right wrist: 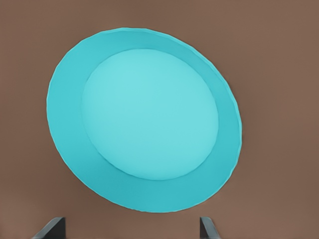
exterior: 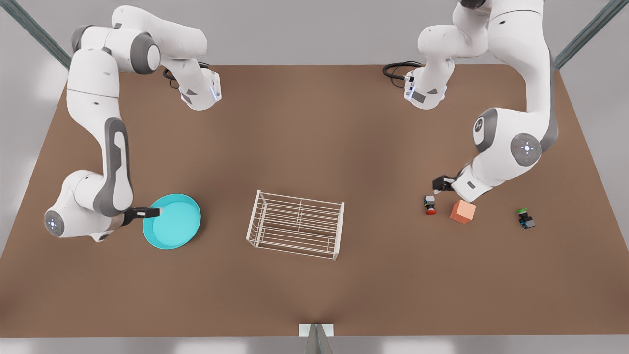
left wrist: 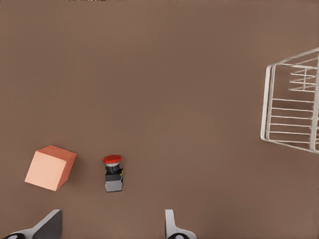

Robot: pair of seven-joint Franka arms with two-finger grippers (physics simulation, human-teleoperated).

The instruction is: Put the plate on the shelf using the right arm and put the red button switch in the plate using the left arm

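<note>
The turquoise plate (exterior: 173, 221) (right wrist: 144, 119) lies flat on the table at the front view's left. My right gripper (exterior: 155, 212) (right wrist: 129, 230) hovers at the plate's rim, open, with nothing between its fingers. The white wire shelf (exterior: 296, 223) (left wrist: 294, 107) stands at mid-table. On the front view's right, the red button switch (exterior: 430, 204) (left wrist: 113, 174) lies on its side. My left gripper (exterior: 441, 186) (left wrist: 109, 230) hangs just above and beside it, open and holding nothing.
A salmon-orange cube (exterior: 463, 211) (left wrist: 50, 168) sits close to the red switch, on its side away from the shelf. A green-capped switch with a blue base (exterior: 526, 218) lies farther toward the front view's right. The brown table (exterior: 314, 132) stretches wide behind the shelf.
</note>
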